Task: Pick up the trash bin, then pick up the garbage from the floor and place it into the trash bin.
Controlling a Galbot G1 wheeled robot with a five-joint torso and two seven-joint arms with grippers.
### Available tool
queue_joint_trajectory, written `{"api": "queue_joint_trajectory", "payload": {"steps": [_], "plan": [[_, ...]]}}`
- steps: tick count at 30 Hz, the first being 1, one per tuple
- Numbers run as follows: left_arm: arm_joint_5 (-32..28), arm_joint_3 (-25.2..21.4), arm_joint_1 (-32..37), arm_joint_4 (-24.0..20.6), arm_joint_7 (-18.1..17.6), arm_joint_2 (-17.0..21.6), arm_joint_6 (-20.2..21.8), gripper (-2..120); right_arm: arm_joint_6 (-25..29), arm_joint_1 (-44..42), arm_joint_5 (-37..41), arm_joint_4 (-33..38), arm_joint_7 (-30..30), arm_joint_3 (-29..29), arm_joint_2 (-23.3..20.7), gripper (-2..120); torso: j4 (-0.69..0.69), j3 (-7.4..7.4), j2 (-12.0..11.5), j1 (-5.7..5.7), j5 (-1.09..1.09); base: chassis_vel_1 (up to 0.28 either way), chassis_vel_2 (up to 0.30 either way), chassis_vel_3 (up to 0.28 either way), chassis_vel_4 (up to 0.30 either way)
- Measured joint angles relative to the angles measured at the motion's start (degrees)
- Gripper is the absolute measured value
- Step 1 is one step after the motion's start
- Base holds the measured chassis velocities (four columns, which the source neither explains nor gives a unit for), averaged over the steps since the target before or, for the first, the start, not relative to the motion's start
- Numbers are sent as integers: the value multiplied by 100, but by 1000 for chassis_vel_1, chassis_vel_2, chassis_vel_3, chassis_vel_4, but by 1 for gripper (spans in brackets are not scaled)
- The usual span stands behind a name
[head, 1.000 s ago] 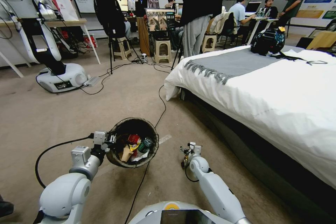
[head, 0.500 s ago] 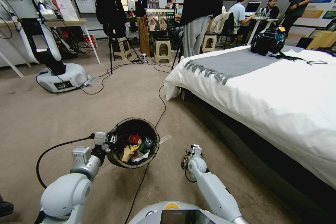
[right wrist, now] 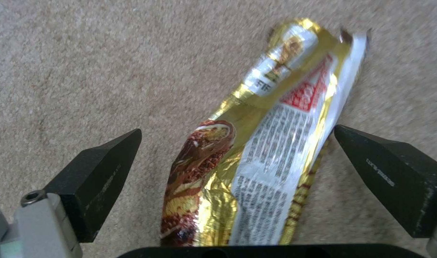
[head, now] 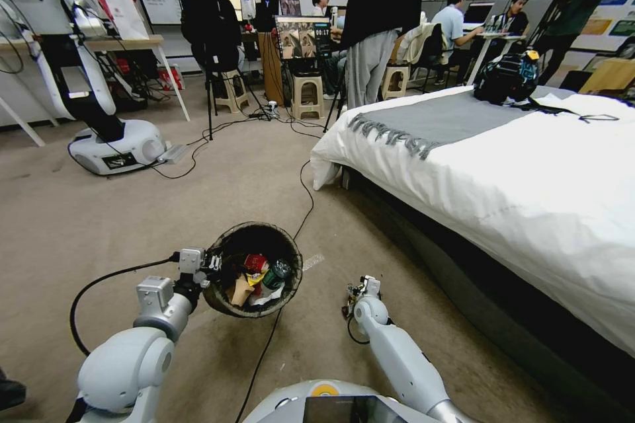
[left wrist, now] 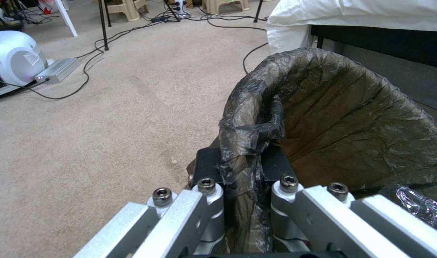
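Two grippers we see lower centre: left gripper [head: 210, 263] clenches the dark-lined round dark trash bin [head: 252, 269]; right gripper [right wrist: 237, 157] spread around a gold foil wrapper [right wrist: 256, 150].

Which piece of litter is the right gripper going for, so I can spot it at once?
Start at the white bed; on the carpet beside it, right of the trash bin clamped in the left gripper, find the right gripper. The gold wrapper lies flat between its open fingers. Shiny foil with white print and a red patch, outside the bin.
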Motion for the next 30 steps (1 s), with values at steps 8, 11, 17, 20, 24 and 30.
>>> {"api": "queue_joint_trajectory", "payload": {"steps": [8, 11, 17, 20, 24, 30], "plan": [[-9, -4, 0, -6, 2, 14, -3, 6, 64, 103, 112, -342, 30, 24, 129, 100, 3, -1, 0, 0, 1, 0, 0, 0, 0], [-9, -3, 0, -6, 3, 14, -3, 6, 108, 124, 105, -403, 51, 23, 137, 100, 3, -1, 1, 0, -1, 0, 0, 0, 0], [-9, 19, -6, -4, 5, 20, -6, 6, 170, 154, 72, -513, 63, 12, 150, 100, 2, -2, 2, -1, -1, 0, 0, 0, 0], [-8, 20, -6, -3, 6, 25, -7, 6, 199, 160, 46, -554, 60, 3, 153, 100, 2, -2, 2, -1, -1, 0, 0, 0, 0], [-3, 20, -9, 10, 6, 23, -8, 6, 214, 148, -36, -568, 61, 0, 154, 99, 2, -2, 2, -1, -1, 0, 0, 0, 0], [-2, 28, -17, 19, 7, 11, -8, 6, 202, 41, -161, -378, 168, -4, 146, 88, -1, 0, 1, 0, 0, 0, 0, 0, 0]]}}
